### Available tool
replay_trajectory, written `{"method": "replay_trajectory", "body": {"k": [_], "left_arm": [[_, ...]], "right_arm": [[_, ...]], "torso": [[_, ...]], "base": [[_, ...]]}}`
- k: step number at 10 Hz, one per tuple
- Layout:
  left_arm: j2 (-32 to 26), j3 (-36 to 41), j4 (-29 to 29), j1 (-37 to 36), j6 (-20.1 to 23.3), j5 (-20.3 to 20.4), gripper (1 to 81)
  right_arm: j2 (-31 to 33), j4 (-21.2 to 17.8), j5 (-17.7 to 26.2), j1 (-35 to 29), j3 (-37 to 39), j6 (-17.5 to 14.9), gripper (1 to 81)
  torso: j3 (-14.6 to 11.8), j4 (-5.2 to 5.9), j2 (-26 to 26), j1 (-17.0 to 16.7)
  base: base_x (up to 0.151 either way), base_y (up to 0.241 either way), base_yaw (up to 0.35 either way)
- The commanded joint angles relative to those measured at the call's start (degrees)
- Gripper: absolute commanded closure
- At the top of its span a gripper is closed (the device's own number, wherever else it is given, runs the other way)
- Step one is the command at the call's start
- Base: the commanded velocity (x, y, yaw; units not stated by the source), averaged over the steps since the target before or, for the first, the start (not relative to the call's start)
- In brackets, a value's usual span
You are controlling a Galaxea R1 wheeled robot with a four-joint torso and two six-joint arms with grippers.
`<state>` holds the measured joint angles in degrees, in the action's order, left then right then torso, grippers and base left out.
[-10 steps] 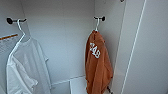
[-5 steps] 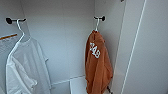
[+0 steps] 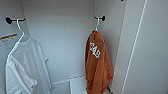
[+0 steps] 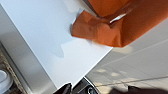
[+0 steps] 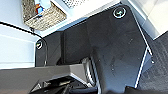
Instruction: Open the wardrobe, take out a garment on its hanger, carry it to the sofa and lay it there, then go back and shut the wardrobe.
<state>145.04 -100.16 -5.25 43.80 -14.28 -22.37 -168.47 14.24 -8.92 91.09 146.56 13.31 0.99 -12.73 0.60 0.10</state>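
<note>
The wardrobe (image 3: 62, 37) stands open in the head view, white inside. The garment (image 3: 98, 65), rust-orange with white lettering, hangs at the right on a white hanger (image 3: 97, 25) from a black hook (image 3: 102, 18) on the side wall. In the left wrist view the garment's lower folds (image 4: 112, 32) hang just above a white panel (image 4: 50, 37), close to the camera. The sofa is out of view.
A white T-shirt (image 3: 27, 67) hangs on a white hanger from a black hook at the left of the wardrobe. The open white door (image 3: 150, 50) stands at the right. A wicker basket (image 5: 42, 15) sits on a white ledge in the right wrist view.
</note>
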Motion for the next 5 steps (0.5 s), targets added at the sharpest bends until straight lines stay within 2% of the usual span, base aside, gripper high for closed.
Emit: {"method": "replay_trajectory", "body": {"k": [1,2,5], "left_arm": [[-3.0,6.9,-0.1,-18.2,-7.7,-6.4,1.0],[-2.7,7.7,0.2,-21.7,-9.4,-8.6,1.0],[-2.6,11.1,0.2,-32.5,-16.6,-10.9,1.0]], "right_arm": [[0.2,-0.1,2.5,-2.7,-0.2,0.1,1.0],[0.1,0.0,2.5,-2.7,-0.3,0.1,1.0],[0.0,0.3,2.5,-2.8,-0.2,0.2,1.0]], "torso": [[0.0,0.0,0.0,0.0],[0.0,0.0,0.0,0.0],[0.0,0.0,0.0,0.0]], "base": [[0.0,0.0,0.0],[0.0,0.0,0.0],[0.0,0.0,0.0]]}}
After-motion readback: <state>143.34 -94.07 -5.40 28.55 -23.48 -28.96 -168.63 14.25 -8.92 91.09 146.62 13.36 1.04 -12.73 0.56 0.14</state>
